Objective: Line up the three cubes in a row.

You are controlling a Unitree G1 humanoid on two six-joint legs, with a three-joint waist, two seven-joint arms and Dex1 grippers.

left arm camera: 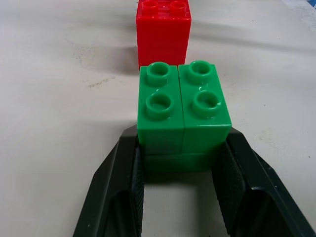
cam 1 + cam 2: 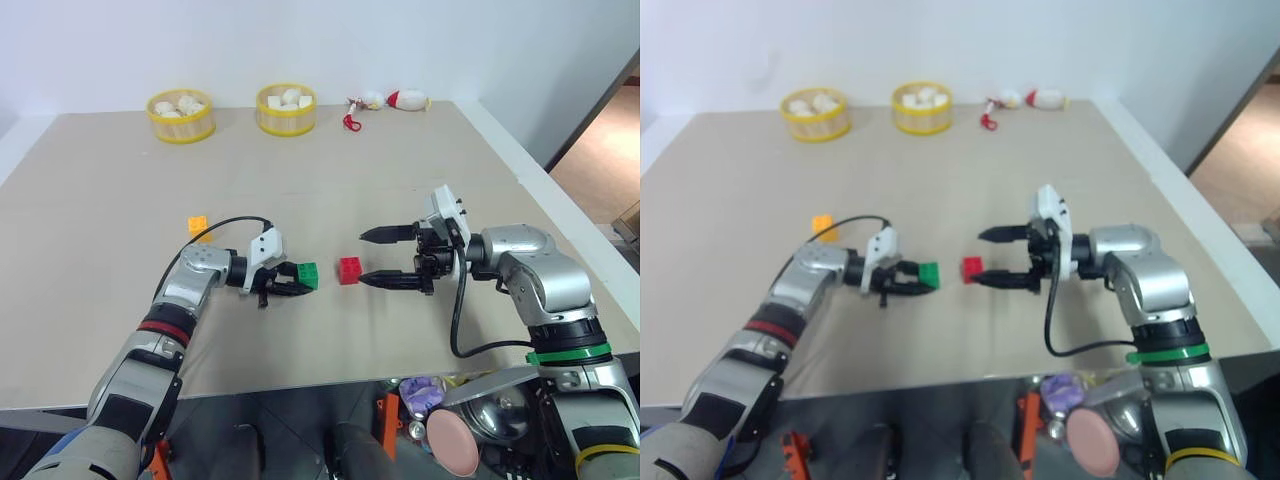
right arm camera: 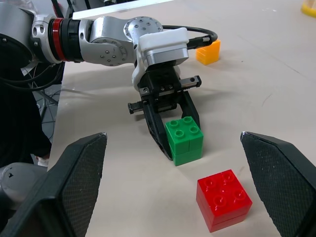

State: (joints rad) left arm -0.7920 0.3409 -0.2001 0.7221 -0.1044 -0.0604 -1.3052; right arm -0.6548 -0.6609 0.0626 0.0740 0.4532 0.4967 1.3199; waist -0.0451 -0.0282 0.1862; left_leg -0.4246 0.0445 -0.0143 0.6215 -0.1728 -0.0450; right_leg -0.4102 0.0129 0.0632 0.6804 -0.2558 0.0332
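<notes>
My left gripper [image 2: 303, 283] is shut on the green cube [image 2: 308, 274], its black fingers [image 1: 113, 192] pressing the cube's two sides low over the table. The red cube [image 2: 349, 269] stands on the table a short gap to the right of the green one, studs up. My right gripper [image 2: 364, 258] hangs open and points left, its two fingertips just right of the red cube and not touching it. The orange-yellow cube [image 2: 198, 226] lies apart, further back and to the left, behind my left forearm. The right wrist view shows the green cube [image 3: 183, 138], red cube [image 3: 223, 197] and orange-yellow cube [image 3: 208, 52].
Two yellow baskets [image 2: 181, 117] [image 2: 286, 110] holding white lumps stand at the table's far edge. Small red-and-white toys [image 2: 395, 100] lie to their right. The table's right edge [image 2: 560, 205] runs close beside my right arm.
</notes>
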